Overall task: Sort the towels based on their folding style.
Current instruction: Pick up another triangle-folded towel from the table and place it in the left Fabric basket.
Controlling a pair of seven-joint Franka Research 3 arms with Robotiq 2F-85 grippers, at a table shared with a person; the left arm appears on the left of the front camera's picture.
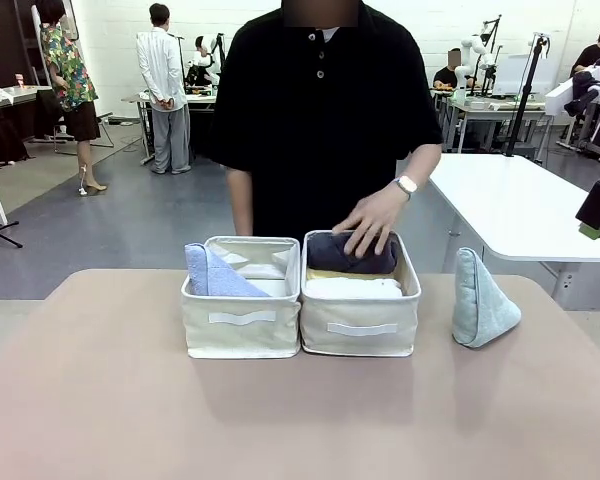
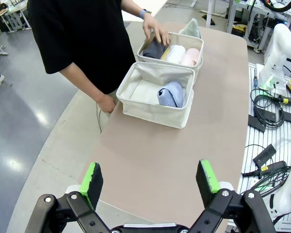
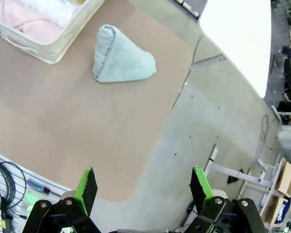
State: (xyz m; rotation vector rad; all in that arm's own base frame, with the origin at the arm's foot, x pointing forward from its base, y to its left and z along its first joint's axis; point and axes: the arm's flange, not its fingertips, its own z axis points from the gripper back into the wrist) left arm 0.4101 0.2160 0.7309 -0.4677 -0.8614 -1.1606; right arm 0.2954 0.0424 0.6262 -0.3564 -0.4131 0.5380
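Two cream bins stand side by side mid-table. The left bin (image 1: 242,335) holds a periwinkle blue cone towel (image 1: 215,272). In the right bin (image 1: 360,340) lie a dark grey roll (image 1: 345,255), a sliver of yellow (image 1: 330,273) and a white roll (image 1: 355,288); the left wrist view adds a pale pink roll (image 2: 190,57). The person's hand (image 1: 373,220) rests on the grey roll. A pale mint cone (image 1: 480,300) stands alone right of the bins. My left gripper (image 2: 150,177) hangs open, high above the table's near end. My right gripper (image 3: 143,187) is open above the table's right edge, away from the mint cone (image 3: 121,60).
A white table (image 1: 520,200) stands behind at the right. Cables and gear (image 2: 271,111) lie beside the table's long edge. Bare tabletop (image 1: 280,420) stretches in front of the bins. The person stands close against the far edge.
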